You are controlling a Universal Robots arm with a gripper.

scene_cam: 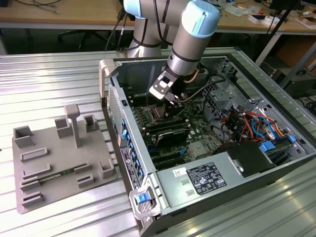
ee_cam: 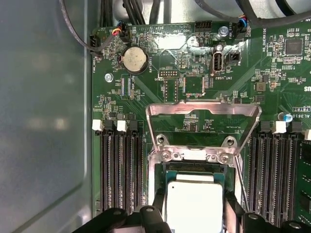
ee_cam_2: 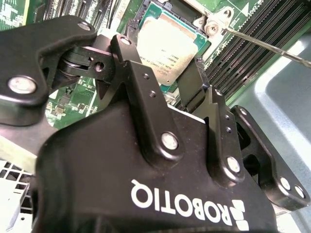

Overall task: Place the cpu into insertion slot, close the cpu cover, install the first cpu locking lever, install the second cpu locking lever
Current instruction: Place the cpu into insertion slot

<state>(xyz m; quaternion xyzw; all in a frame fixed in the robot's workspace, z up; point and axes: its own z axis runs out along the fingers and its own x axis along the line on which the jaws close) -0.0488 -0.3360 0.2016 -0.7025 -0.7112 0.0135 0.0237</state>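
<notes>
In the exterior view my gripper (scene_cam: 170, 96) reaches down into the open computer case over the insertion slot (scene_cam: 157, 112). The cpu (ee_cam: 194, 201), a silver-topped square chip, lies between my two black fingers (ee_cam: 159, 206) at the slot (ee_cam: 194, 168). In the second wrist view the fingers (ee_cam_2: 131, 53) press against opposite edges of the cpu (ee_cam_2: 167, 48), and my gripper (ee_cam_2: 163, 51) is shut on it. The cpu cover (ee_cam: 201, 109), a silver frame with a cut-out centre, stands swung up, hinged at the slot's far edge. A thin locking lever (ee_cam_2: 262, 46) sticks out beside the slot.
Long black RAM slots (ee_cam: 121, 170) flank the socket on both sides. A coin battery (ee_cam: 134, 59) and loose cables sit beyond the cover. The grey case wall (ee_cam: 43, 121) runs close alongside. A grey fixture plate (scene_cam: 54, 158) lies outside the case, towards the exterior view's left.
</notes>
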